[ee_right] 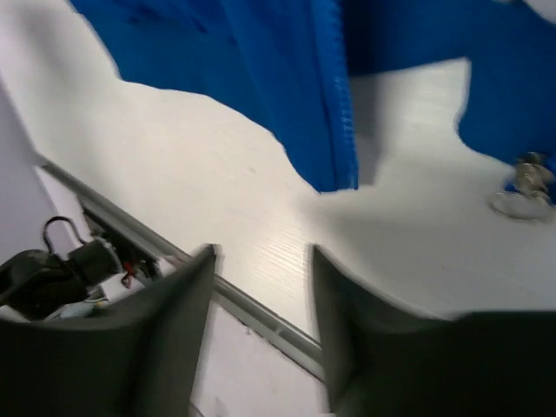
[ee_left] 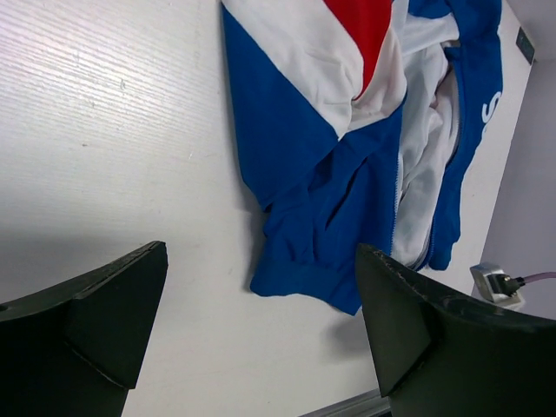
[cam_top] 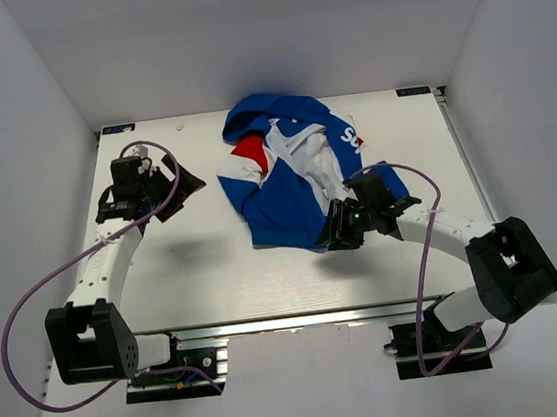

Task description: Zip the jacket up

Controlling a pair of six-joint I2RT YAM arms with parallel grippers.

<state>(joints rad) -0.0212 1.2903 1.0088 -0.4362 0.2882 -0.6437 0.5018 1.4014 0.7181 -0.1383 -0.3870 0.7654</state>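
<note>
Near right: my right gripper (ee_right: pixel 262 261), fingers parted and empty, hovers just short of the jacket's near hem, where the zipper teeth (ee_right: pixel 346 113) end. Farther back, the jacket (cam_top: pixel 286 182) lies unzipped on the table (cam_top: pixel 206 277), right of centre. Far left: left gripper (ee_left: pixel 261 252), spread wide, holding nothing. Step, as I judge it: reaching the zipper's foot; next, pinch that hem squarely.

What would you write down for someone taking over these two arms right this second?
Small royal-blue hooded fabric jacket: crumpled at the far middle of the white table, front open, white lining showing.
Left gripper: open, empty, off to the jacket's left.
Right gripper: open, empty, at the jacket's near hem.
Done: nothing zipped.
To do: line up the front edges, join the zip, pull it shut.
</note>
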